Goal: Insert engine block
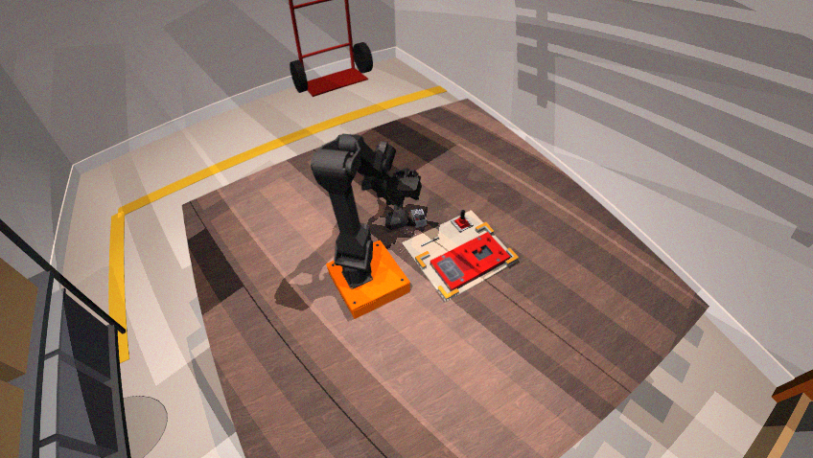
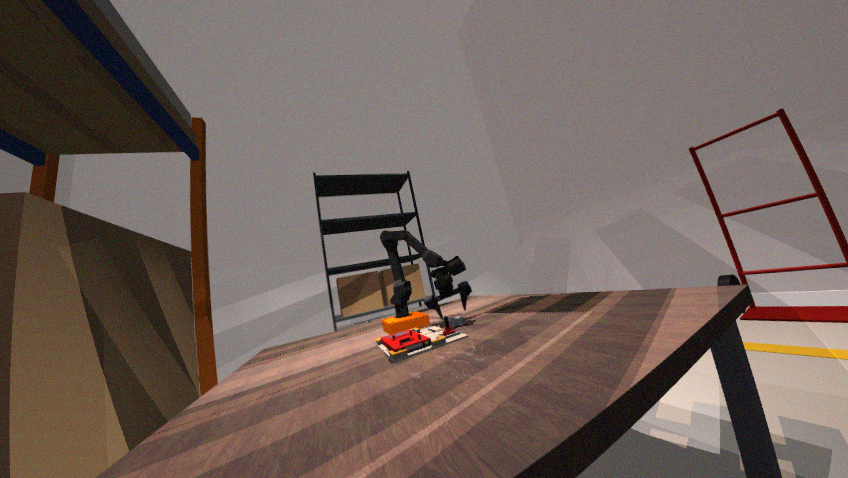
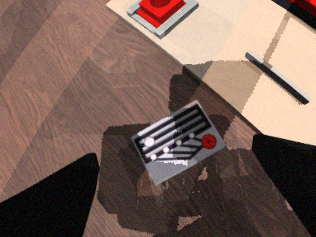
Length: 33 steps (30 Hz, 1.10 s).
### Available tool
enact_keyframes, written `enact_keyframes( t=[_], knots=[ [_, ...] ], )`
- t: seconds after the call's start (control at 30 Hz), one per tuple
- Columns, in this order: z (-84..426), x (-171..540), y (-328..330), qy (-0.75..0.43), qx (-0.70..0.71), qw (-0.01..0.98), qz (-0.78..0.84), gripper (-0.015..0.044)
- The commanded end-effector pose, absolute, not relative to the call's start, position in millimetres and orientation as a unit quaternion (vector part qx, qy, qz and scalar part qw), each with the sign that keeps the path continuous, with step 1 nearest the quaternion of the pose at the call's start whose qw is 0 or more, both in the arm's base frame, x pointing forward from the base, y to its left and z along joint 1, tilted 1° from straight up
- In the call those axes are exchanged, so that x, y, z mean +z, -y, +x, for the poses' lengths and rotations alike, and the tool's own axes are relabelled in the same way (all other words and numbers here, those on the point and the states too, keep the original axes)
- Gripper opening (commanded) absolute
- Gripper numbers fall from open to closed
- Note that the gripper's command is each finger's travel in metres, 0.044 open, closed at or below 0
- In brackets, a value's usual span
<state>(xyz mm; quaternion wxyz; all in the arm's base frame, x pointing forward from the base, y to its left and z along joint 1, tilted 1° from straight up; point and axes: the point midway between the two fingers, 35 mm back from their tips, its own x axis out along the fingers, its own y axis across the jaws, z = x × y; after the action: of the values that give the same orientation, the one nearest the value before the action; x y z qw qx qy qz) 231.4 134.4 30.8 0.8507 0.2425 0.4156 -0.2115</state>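
Observation:
The engine block (image 1: 419, 216) (image 2: 456, 321) (image 3: 175, 140), a small grey box with dark stripes and a red dot on top, lies on the wooden table beside the cream board. It is turned at a slant in the wrist view. My gripper (image 2: 453, 311) (image 3: 177, 151) is open and empty above the block, with one black finger low on each side of the wrist view. The red car body (image 1: 468, 262) (image 2: 419, 338) lies on the board, and its opening (image 1: 481, 253) shows in the top view with no block in it. The rib cannot be made out.
The cream board (image 1: 415, 245) (image 3: 220, 34) has yellow corner brackets. On it stand a red piece with a black knob (image 1: 462, 220) (image 2: 448, 328) and a thin grey bar (image 1: 429, 241) (image 3: 277, 76). The orange arm base (image 1: 375, 289) (image 2: 405, 322) is beside the board.

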Motion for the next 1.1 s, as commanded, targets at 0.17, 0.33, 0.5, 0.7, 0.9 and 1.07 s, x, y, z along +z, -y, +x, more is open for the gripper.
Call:
enact_keyframes(
  t=[0.17,0.33,0.5,0.7,0.9,1.07],
  knots=[
    [235.9,30.0,-132.5,-0.449,-0.288,0.776,0.336,0.0440],
    [237.8,32.4,-131.4,-0.458,-0.330,0.730,0.385,0.0440],
    [239.4,35.7,-130.2,-0.464,-0.373,0.679,0.431,0.0440],
    [240.9,41.0,-128.6,-0.464,-0.425,0.611,0.481,0.0440],
    [242.3,47.8,-127.0,-0.457,-0.477,0.536,0.525,0.0440],
    [243.3,54.7,-125.7,-0.447,-0.519,0.470,0.557,0.0440]
  ],
)
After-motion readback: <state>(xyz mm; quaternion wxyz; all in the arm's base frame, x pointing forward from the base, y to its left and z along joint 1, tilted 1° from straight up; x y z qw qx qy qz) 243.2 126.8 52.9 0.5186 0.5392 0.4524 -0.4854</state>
